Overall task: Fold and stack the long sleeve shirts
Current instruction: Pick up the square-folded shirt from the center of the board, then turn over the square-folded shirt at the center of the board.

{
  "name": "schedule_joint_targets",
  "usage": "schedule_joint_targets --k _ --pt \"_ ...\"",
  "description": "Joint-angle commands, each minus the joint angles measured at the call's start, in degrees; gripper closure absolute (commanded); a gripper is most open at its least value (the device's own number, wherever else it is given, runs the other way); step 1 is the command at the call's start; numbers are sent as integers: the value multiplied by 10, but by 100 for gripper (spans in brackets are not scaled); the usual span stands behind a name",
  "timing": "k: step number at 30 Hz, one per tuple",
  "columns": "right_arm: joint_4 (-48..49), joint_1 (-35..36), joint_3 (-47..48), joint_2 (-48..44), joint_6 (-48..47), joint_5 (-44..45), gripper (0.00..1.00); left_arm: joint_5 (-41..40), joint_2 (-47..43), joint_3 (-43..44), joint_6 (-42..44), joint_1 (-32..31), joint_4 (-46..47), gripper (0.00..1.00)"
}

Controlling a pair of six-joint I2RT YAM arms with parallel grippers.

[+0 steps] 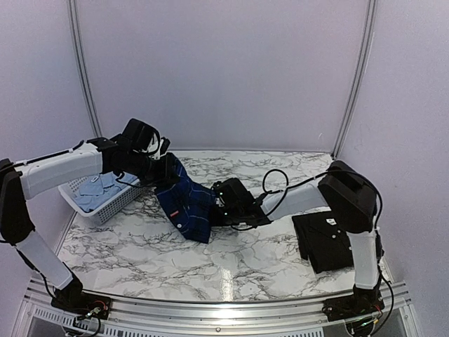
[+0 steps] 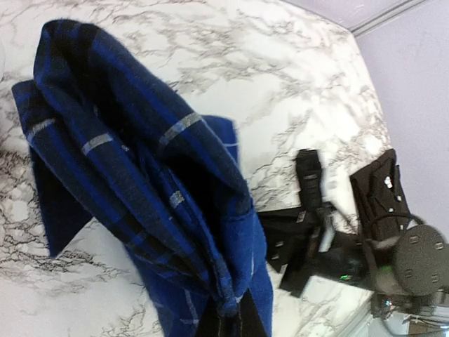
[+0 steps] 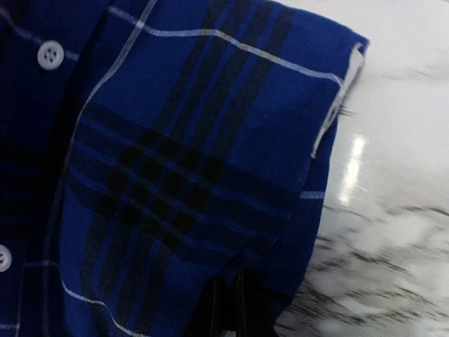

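Observation:
The blue-and-navy plaid shirt point(image 1: 186, 203) hangs bunched over the middle of the marble table. My left gripper point(image 1: 163, 175) is shut on its upper edge and lifts it; in the left wrist view the plaid cloth point(image 2: 140, 175) drapes down from the pinched fold at my left gripper point(image 2: 235, 309). My right gripper point(image 1: 219, 210) is shut on the shirt's right edge; in the right wrist view the plaid point(image 3: 189, 161) with white buttons fills the frame above my right gripper point(image 3: 231, 295). A folded black shirt point(image 1: 324, 239) lies at the right. A pale blue shirt point(image 1: 98, 189) sits in the basket.
A white lattice basket point(image 1: 105, 207) stands at the table's left edge, under my left arm. The table's right edge runs just past the black shirt. Purple walls close in the back and sides.

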Motion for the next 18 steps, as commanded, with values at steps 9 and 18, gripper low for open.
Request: schedule_joint_targets --k 9,18 --pt "187 29 238 211 98 -219 83 99 112 170 9 -16 -38 100" --pt "292 0 86 138 116 -232 65 138 227 258 8 -23 -28 100"
